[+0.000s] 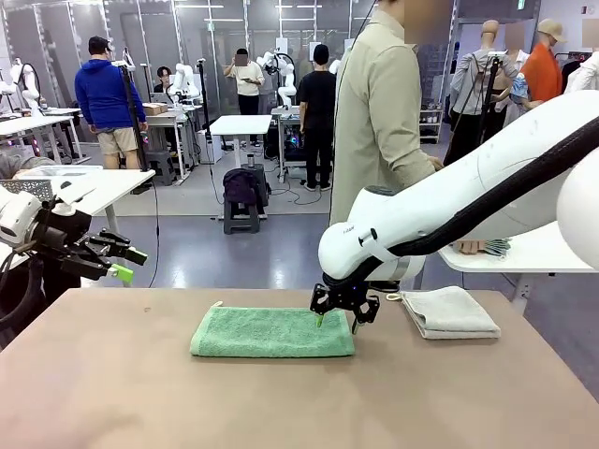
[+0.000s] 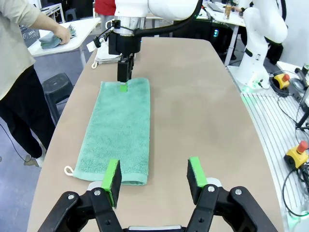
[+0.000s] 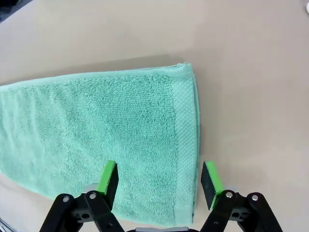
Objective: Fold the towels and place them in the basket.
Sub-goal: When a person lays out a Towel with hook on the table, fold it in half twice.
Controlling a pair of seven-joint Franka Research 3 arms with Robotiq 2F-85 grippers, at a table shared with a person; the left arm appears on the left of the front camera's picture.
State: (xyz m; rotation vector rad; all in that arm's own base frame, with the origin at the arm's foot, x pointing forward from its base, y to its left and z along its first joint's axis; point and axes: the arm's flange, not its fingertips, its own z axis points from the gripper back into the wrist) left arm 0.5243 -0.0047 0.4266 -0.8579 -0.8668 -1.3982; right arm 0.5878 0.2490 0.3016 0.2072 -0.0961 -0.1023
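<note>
A green towel [image 1: 271, 332] [image 2: 120, 125] [image 3: 96, 130] lies folded to a long strip mid-table. My right gripper [image 1: 342, 316] [image 2: 124, 79] [image 3: 159, 179] stands open, pointing down at the towel's right end. One pad is over the cloth and the other is just past its short edge. My left gripper [image 1: 124, 264] [image 2: 154, 176] is open and holds nothing, hovering off the towel's left end. An off-white towel [image 1: 449, 311] [image 2: 107, 58] lies folded at the far right. What looks like the basket's lattice wall [image 2: 29, 35] shows on a white side table.
A person [image 1: 379, 122] stands at the far side, one hand [image 2: 63, 34] on grey cloth on the white side table [image 1: 524, 254]. The brown table [image 1: 140, 393] has free room in front and to the left of the green towel.
</note>
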